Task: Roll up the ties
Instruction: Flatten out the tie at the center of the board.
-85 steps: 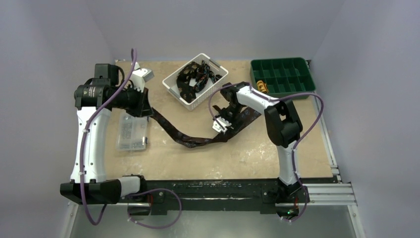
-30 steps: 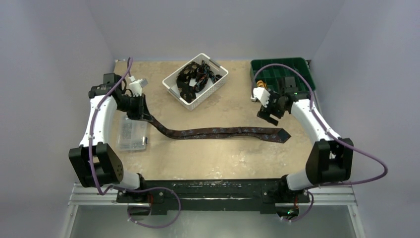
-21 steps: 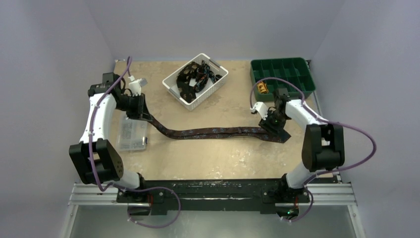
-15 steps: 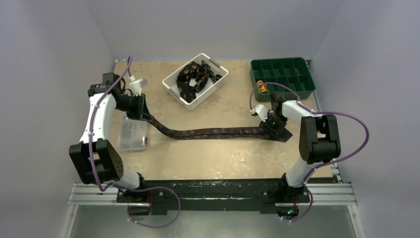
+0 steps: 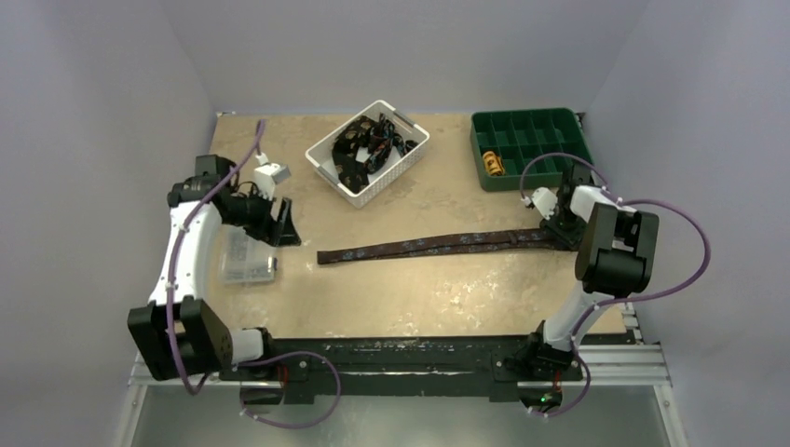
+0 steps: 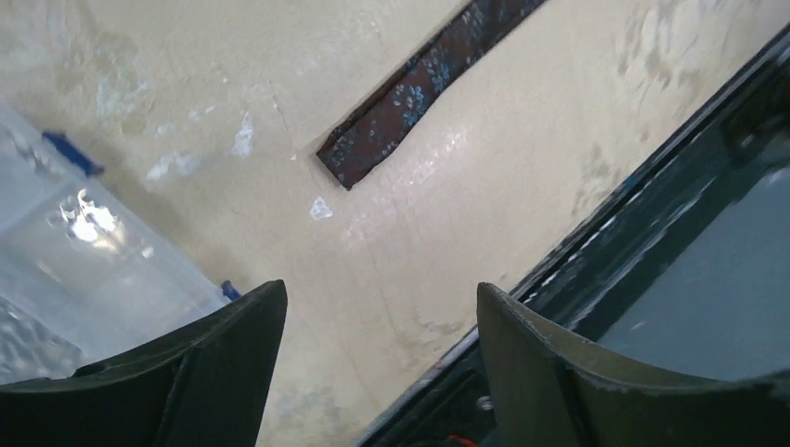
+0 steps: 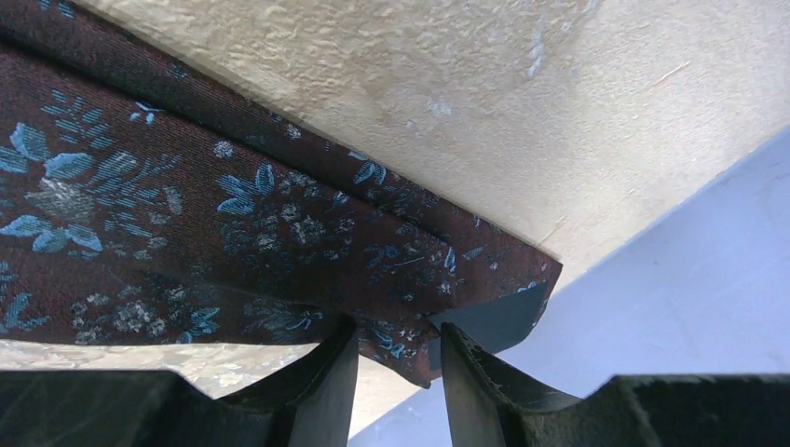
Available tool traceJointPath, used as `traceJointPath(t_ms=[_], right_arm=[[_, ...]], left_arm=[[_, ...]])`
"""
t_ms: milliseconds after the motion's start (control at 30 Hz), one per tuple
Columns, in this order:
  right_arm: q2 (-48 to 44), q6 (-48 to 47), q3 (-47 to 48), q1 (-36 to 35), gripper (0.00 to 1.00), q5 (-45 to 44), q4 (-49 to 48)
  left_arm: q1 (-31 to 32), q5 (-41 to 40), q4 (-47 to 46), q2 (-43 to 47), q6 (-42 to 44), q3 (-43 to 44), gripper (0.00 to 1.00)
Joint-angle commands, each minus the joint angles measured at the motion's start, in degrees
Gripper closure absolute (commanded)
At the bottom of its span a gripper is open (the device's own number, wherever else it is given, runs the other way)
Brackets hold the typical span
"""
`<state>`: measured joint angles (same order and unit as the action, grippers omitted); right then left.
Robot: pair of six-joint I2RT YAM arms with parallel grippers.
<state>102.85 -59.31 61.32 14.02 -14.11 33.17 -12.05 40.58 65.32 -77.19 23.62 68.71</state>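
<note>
One tie [image 5: 438, 243], dark brown with small pale blue flowers, lies stretched flat across the table from left to right. Its narrow end [image 6: 401, 104] rests free on the table ahead of my left gripper [image 6: 382, 293], which is open with nothing between its fingers. In the top view the left gripper [image 5: 285, 228] hovers just left of that end. My right gripper [image 7: 396, 340] is partly open at the tie's wide end [image 7: 279, 233] at the table's right edge, where the top view also shows the right gripper [image 5: 559, 226].
A white basket [image 5: 321, 160] at the back holds more tangled dark ties. A green compartment tray [image 5: 533, 140] sits at the back right with an orange item [image 5: 492, 166]. A clear plastic box [image 5: 247, 259] lies below the left gripper. The dark front rail [image 6: 652, 214] is close by.
The left gripper opened and let go of the narrow end. The right gripper closed on the wide end and drew the tie to the right, straightening it.
</note>
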Motion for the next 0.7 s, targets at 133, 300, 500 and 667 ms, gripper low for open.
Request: traceJointPath(t_ms=[133, 300, 500, 667], right_arm=[[1.6, -4.2, 5.5, 1.3, 0.61, 9.8, 4.9], [0.1, -5.5, 18.1, 4.8, 0.45, 27.1, 23.0], [-7.3, -7.7, 17.6, 2.3, 0.31, 42.4, 24.0], [-11.9, -7.3, 9.7, -9.0, 0.07, 43.4, 13.6]], left_arm=[[24.9, -3.9, -14.7, 5.9, 20.8, -7.1, 0.28], [34.9, -5.5, -22.9, -5.8, 12.1, -0.2, 0.31], [37.6, 0.5, -32.8, -15.5, 0.0, 6.0, 0.36], [33.2, 3.4, -39.1, -12.9, -11.2, 5.6, 0.35]])
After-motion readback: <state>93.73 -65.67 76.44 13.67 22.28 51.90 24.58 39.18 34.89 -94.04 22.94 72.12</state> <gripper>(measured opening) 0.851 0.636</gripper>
